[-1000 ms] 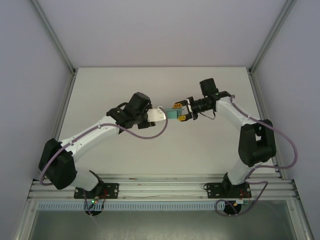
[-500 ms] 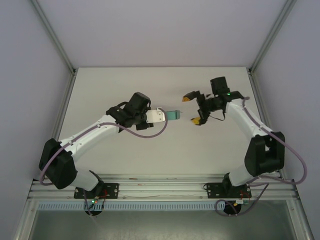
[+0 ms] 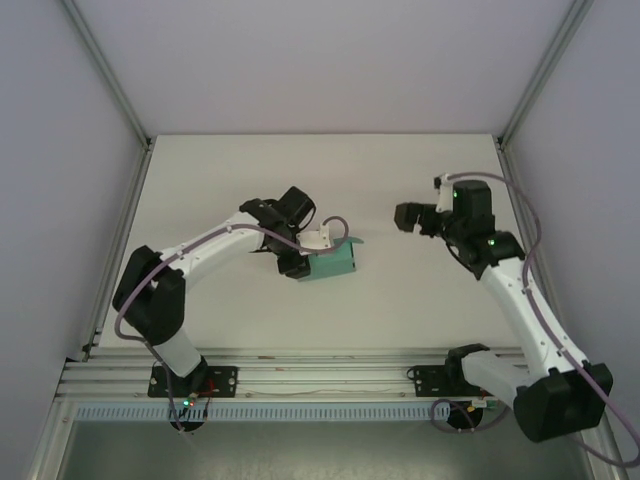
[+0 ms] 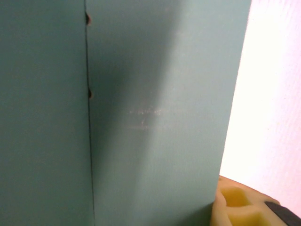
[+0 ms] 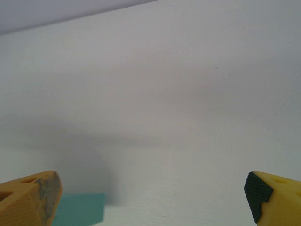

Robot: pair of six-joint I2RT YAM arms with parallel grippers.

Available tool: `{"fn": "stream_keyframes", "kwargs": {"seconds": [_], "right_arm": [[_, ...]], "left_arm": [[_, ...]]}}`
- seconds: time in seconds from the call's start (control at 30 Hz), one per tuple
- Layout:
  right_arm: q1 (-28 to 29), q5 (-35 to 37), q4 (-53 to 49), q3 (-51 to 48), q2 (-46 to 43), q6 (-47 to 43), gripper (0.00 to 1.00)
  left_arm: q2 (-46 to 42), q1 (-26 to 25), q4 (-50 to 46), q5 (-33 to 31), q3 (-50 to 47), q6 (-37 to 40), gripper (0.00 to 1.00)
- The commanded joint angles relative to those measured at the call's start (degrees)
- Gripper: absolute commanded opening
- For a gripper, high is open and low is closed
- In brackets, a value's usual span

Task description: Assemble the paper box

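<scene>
The paper box is a small teal-green box with a flap still sticking out at its right end, at the middle of the table, held at the tip of my left gripper. In the left wrist view the paper box covers nearly the whole picture, with one seam running down it, and a yellow finger presses against its lower right edge. My right gripper hangs apart from the box, to its right. Its yellow fingers stand wide apart with nothing between them. A corner of the paper box shows at the lower left there.
The white table is walled by pale panels with metal posts at the back corners. A metal rail carrying both arm bases runs along the near edge. Bare tabletop lies ahead of the right gripper.
The right gripper let go of the box, opened wide and drew back to the right. The left arm swung round and turned the box, keeping hold of it.
</scene>
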Motion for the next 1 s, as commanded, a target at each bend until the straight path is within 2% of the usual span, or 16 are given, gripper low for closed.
{"fn": "stream_keyframes", "kwargs": {"seconds": [0.0,0.07,0.17,0.27,0.33,0.43,0.63,0.77,0.87,0.97], "right_arm": [[0.4,-11.7,8.2,-2.4,-2.2,-19.4,1.0],[0.6,-18.4,3.9,-0.1,-0.4,-23.2,0.98],[2.2,-22.7,-3.3,4.5,5.0,-26.8,0.91],[5.1,-21.2,-9.0,7.8,10.2,-29.4,0.88],[6.6,-19.6,-12.9,10.2,13.8,-32.0,0.86],[7.5,-16.8,-15.2,13.2,17.9,-32.7,0.79],[8.0,-17.3,-19.0,17.2,25.5,-34.5,0.63],[8.3,-18.1,-22.6,19.8,29.4,-36.9,0.58],[8.6,-18.8,-23.2,21.3,31.6,-37.1,0.5],[8.8,-20.3,-22.6,21.7,33.1,-36.3,0.36]], "left_arm": [[3.0,0.5,-5.9,2.6,3.8,-2.1,0.33],[5.5,0.5,-7.5,2.8,5.9,-1.6,0.33],[8.3,0.5,-8.6,2.7,8.4,-1.2,0.33],[9.7,0.5,-8.3,3.8,9.2,0.6,0.34],[10.6,0.5,-7.4,2.0,9.7,0.9,0.34],[12.8,0.5,-11.0,1.8,13.5,2.3,0.35],[15.8,0.6,-11.3,2.6,16.1,4.2,0.35],[16.8,0.6,-11.6,2.5,17.6,5.0,0.35],[17.1,0.6,-12.0,3.0,18.2,5.5,0.35],[17.1,0.6,-11.7,2.8,18.2,5.4,0.35]]}}
